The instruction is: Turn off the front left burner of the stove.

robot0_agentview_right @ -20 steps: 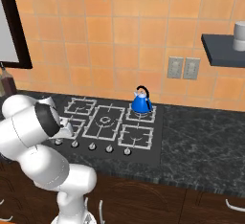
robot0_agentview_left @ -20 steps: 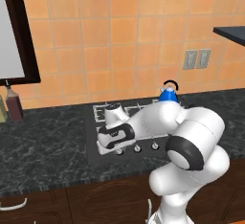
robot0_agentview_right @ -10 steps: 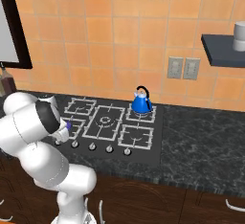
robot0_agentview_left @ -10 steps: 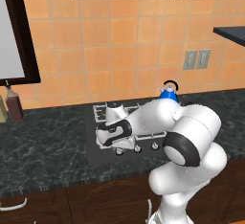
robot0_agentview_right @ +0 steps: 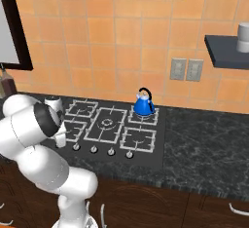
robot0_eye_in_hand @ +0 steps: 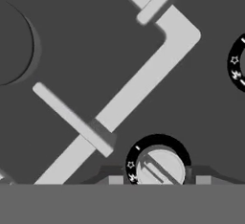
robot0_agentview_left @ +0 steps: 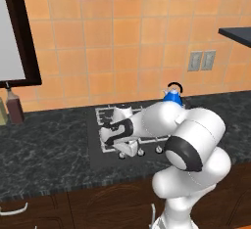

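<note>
Claw (robot0_eye_in_hand: 160, 180) straddling knob (robot0_eye_in_hand: 160, 168) | tips mostly cut off | grip state unclear | burner cap (robot0_eye_in_hand: 12, 43) dark

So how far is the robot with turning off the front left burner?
Done: the arm has reached down over the stove, and in the hand view the gripper sits at a silver knob, one fingertip on each side. In hand: taking hold of that knob; whether the jaws already press it I cannot tell. Left: turning it to off. The burner cap looks dark here, so the flame's state is unclear.
</note>
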### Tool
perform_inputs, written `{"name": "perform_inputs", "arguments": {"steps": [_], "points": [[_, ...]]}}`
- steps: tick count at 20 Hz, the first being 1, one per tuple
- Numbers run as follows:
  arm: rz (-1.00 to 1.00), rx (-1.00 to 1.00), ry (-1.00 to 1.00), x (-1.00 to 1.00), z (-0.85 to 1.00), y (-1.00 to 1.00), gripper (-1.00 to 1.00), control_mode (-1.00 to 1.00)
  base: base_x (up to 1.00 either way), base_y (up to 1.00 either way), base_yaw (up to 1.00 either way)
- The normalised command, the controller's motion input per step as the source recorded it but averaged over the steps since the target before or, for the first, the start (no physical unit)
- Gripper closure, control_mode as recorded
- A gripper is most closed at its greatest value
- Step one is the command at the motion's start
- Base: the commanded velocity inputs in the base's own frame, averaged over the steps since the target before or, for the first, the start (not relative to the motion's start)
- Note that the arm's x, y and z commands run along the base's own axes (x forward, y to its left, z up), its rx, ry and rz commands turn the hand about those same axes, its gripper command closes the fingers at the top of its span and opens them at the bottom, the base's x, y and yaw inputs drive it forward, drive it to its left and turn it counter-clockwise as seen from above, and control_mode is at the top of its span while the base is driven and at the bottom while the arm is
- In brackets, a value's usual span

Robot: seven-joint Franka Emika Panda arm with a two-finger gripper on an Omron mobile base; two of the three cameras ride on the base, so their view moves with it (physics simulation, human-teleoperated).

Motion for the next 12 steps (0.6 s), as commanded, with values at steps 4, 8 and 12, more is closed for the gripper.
{"name": "perform_inputs", "arguments": {"steps": [4,8,12], "points": [[-0.92,0.11,0.00,0.00,-0.54,-0.02,1.00,-1.00,0.00,0.00,0.00],[-0.34,0.05,0.01,-0.03,-0.16,-0.13,1.00,-1.00,0.00,0.00,0.00],[0.00,0.00,0.00,0.00,0.00,0.00,1.00,-1.00,0.00,0.00,0.00]]}}
